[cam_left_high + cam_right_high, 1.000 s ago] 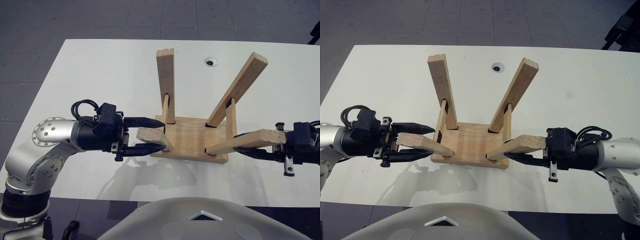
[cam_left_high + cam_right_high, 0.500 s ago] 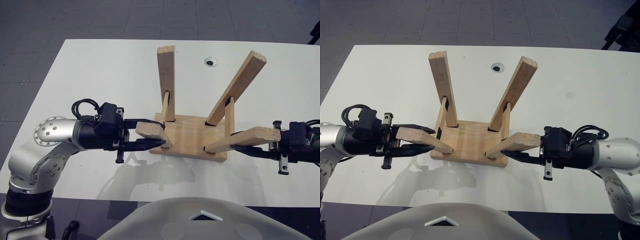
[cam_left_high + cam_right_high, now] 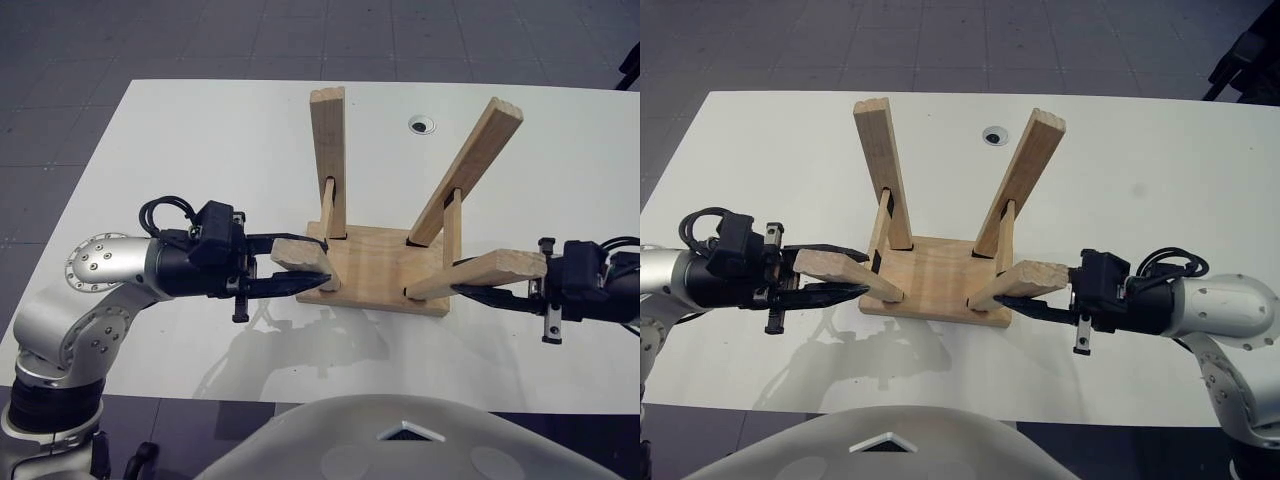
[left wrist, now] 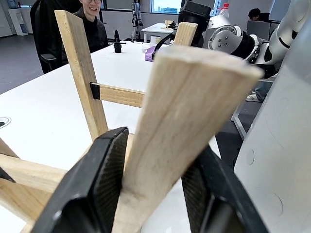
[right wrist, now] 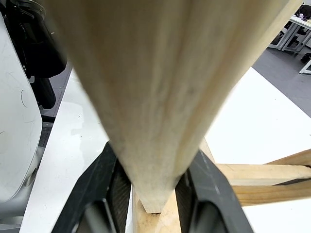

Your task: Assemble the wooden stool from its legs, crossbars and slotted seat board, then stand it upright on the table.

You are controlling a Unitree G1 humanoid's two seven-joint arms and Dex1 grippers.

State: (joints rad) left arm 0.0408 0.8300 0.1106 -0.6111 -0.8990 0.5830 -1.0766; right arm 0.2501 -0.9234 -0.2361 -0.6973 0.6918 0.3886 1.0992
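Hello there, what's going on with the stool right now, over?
Left gripper shut on near-left leg. Right gripper shut on near-right leg. Stool upside down, seat board toward table, not yet upright.

Seat (image 3: 375, 265): sat mid-table (image 3: 200, 150), legs pointing up.
Left gripper (image 3: 312, 262): lay left of seat, around near-left leg (image 3: 300, 255).
Right gripper (image 3: 468, 283): lay right of seat, around near-right leg (image 3: 485, 270).
Hole (image 3: 422, 124): lay behind seat.
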